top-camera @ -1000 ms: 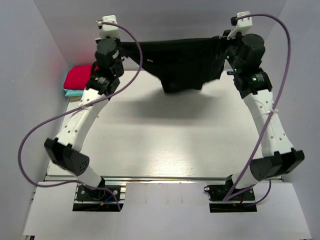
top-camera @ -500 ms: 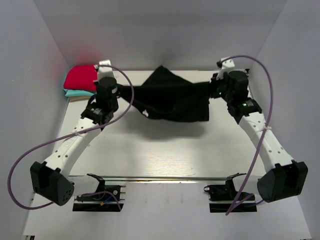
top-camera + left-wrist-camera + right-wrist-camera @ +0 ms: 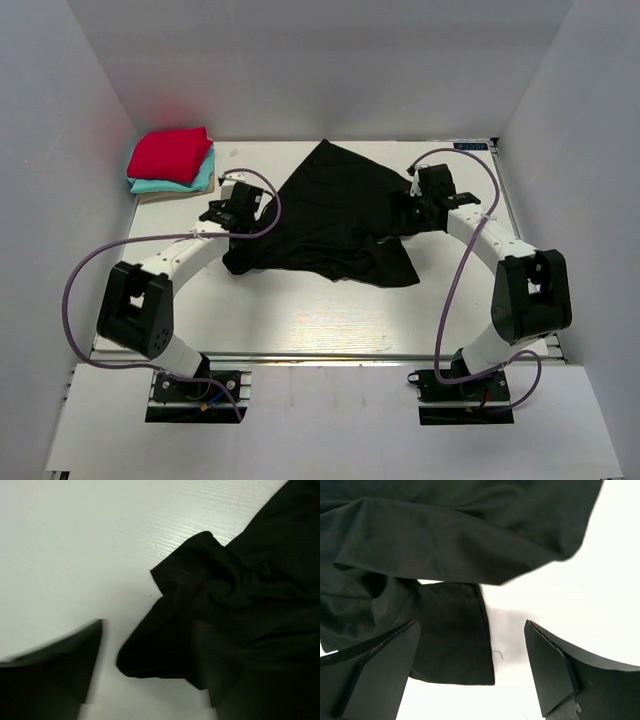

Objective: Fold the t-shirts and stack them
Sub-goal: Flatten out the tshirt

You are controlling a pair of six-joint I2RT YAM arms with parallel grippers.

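Observation:
The large black t-shirt (image 3: 330,215) lies rumpled on the white table (image 3: 300,310), spread between both arms. My left gripper (image 3: 243,212) is low at its left edge and stands open; in the left wrist view a bunched fold of the black t-shirt (image 3: 235,580) lies between and past the fingers (image 3: 55,670) of the left gripper (image 3: 148,625). My right gripper (image 3: 412,208) is at the shirt's right edge, also open. In the right wrist view of the black t-shirt (image 3: 445,535) a sleeve (image 3: 452,635) lies flat inside the right gripper (image 3: 471,624), untouched. A folded red t-shirt (image 3: 170,153) sits on a teal one (image 3: 192,182) at the back left.
A pale tan layer (image 3: 160,196) shows under the teal shirt. Grey walls close in the table at the back and on both sides. Purple cables (image 3: 90,270) loop beside each arm. Bare tabletop lies in front of the black shirt.
Both grippers held the black shirt up at the back, came down toward the table, then opened. The shirt now lies loose on the table.

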